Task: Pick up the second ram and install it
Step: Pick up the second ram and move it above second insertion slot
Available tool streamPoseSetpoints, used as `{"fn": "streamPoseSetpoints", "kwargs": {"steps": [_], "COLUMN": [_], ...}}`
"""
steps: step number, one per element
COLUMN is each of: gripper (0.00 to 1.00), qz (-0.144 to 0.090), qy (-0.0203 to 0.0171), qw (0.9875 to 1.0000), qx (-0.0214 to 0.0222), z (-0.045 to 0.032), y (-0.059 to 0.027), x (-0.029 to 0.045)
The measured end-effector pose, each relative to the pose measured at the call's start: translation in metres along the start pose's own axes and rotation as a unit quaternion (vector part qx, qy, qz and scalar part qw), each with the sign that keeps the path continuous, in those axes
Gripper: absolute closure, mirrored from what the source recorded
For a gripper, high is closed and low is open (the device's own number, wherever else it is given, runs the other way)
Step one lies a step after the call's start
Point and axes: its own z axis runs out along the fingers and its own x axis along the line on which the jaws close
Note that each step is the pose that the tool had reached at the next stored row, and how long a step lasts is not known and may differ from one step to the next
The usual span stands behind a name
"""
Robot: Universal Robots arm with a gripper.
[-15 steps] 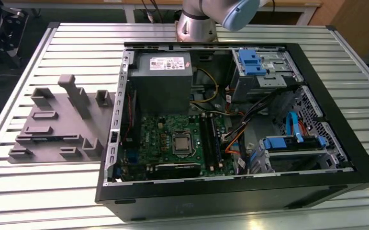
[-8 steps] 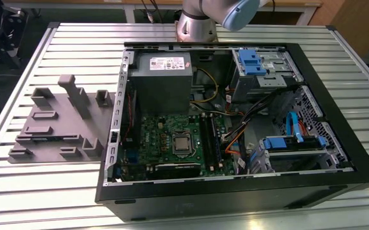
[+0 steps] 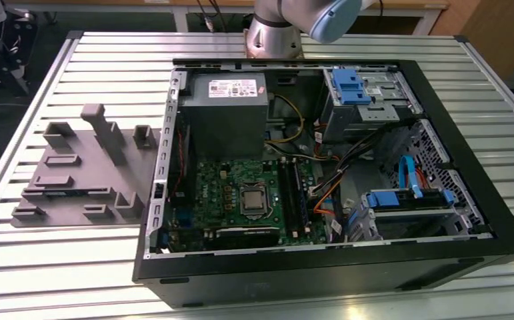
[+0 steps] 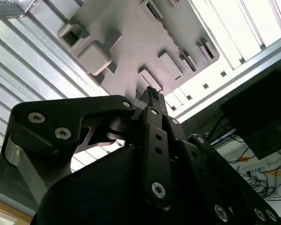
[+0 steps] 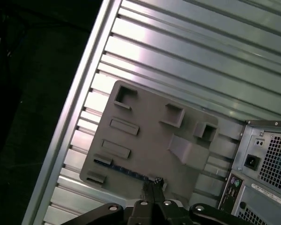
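Second ram (image 5: 124,170) on edge in a slot of the grey fixture (image 5: 150,136), seen as a thin dark strip with a blue-green tint along its upper edge. Long axis level and parallel to the slats of the table (image 5: 187,42), close to one long border of the fixture, between low blocks. Chips and any print on the stick too small to make out. Gripper (image 5: 152,183) well above the fixture in both wrist views, fingers pressed together with nothing between them. In the first wrist view, tips seen against the end of the stick nearer the case, yet apart from it.

Fixture flat on the ribbed aluminium table, just beside the open computer case (image 3: 470,220), on the exterior view's left of it. Case on its side with the panel off. Inside: green motherboard (image 3: 230,193), grey power supply (image 3: 225,113) bearing a white label of small print, blue drive brackets (image 3: 350,87), loose cables (image 3: 355,160). Another white sticker on the case's rear in the first wrist view, next to a fan grille (image 5: 276,159). Robot arm (image 3: 273,37) rising from the far edge of the table, behind the case. Dark floor around the table, wooden furniture (image 3: 497,27) at the back of the room.
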Motion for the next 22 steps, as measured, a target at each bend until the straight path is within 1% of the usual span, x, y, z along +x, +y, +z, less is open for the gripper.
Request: {"fn": "streamPoseSetpoints", "kwargs": {"steps": [3,6,8,11,14,17,22], "gripper": [0.89,0.89,0.89,0.89,0.89,0.89,0.89], "qz": [-0.019,-0.04,-0.056,-0.08,-0.106,-0.13,-0.169], "qy": [0.0004,0.0008,0.0011,0.0015,0.002,0.0025,0.0037], "qw": [0.9998,0.9992,0.9984,0.9968,0.9944,0.9915,0.9855], "qx": [-0.0003,-0.0006,-0.0009,-0.0014,-0.0018,-0.0021,-0.0019], "z": [0.0001,0.0003,0.0005,0.0008,0.001,0.0013,0.002], "y": [0.0,0.0,0.0,0.0001,0.0001,0.0001,0.0], "x": [0.0001,0.0002,0.0002,0.0003,0.0004,0.0004,0.0004]}}
